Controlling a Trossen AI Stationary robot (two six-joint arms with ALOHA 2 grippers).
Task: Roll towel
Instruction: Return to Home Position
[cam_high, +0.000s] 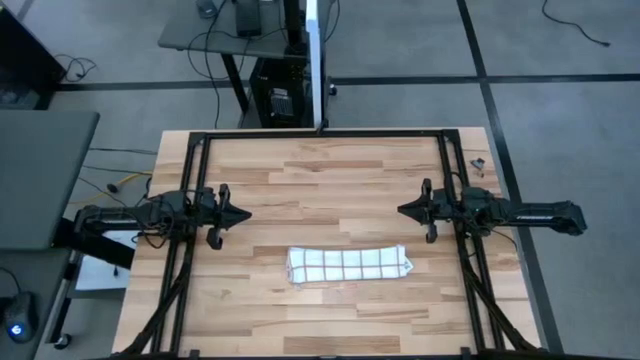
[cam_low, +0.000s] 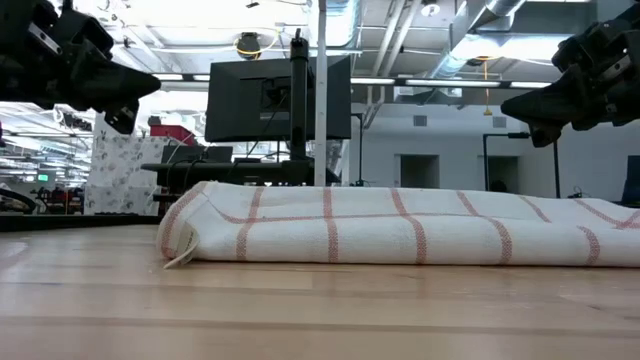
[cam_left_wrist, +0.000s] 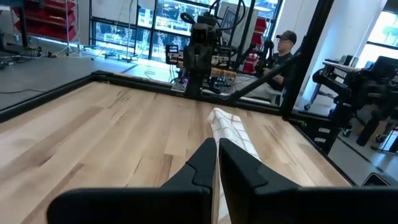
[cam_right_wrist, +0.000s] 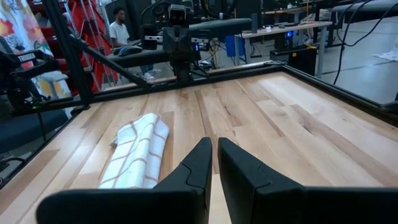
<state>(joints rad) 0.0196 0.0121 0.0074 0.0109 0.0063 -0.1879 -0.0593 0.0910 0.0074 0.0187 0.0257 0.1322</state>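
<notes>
Noted: a thin white cloth towel with a grid of reddish-brown lines (cam_high: 348, 265) is found rolled into a long, flattish bundle. It is laid crosswise on the light wooden plank desk (cam_high: 330, 170). The left pincer (cam_high: 238, 214) is held raised over the desk's left side, its fingers brought together on nothing. The right pincer (cam_high: 403, 209) is held opposite at the right side, likewise closed and empty. Both are kept well apart from the towel.
</notes>
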